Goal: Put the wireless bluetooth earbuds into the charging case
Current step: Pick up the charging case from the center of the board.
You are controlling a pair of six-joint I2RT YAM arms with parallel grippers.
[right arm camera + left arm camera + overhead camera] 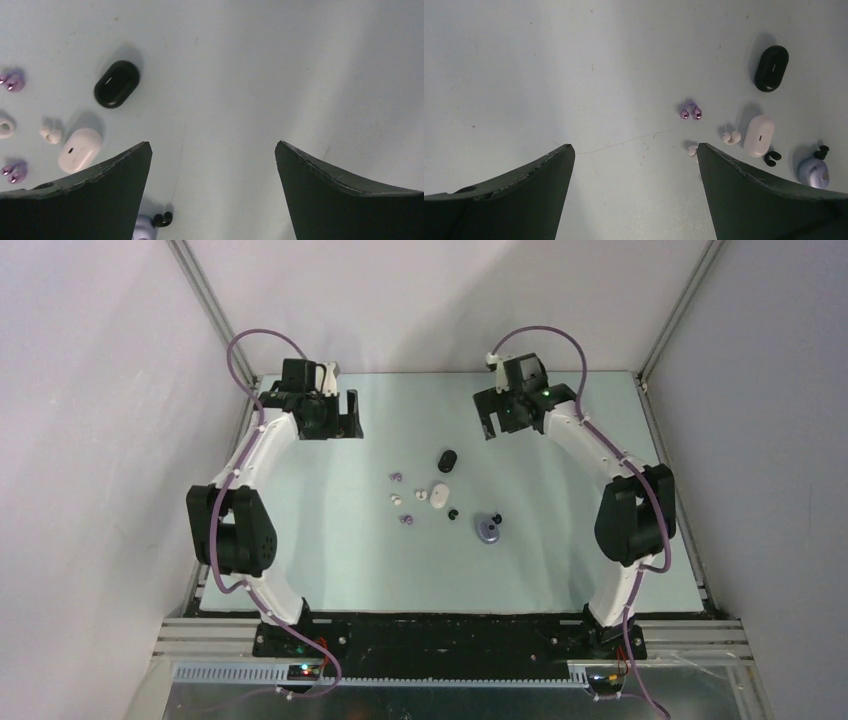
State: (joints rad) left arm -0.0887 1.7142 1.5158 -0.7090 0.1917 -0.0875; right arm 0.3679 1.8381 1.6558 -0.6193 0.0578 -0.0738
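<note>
**Both claws apart and empty; earbuds loose on table, none in a case**

Table: pale surface, all items clustered near its centre.

Left arm and right arm: both reach toward the far edge, one on each side of the cluster.

Left gripper: fingers spread wide, nothing between them, bare table below. Right gripper: the same, fingers apart and holding nothing.

Cases, all lying on the table:
- black case, farthest from the arm bases
- white case, just nearer than the black one
- lilac case, nearest the bases, to the right

All the lids are shut.

Earbuds, all outside the cases:
- purple earbuds: one left of the black case, one nearer the bases
- white earbuds: one just beside the white case, one further left
- black earbuds: one between the white and lilac cases, one at the lilac case's far rim
</note>
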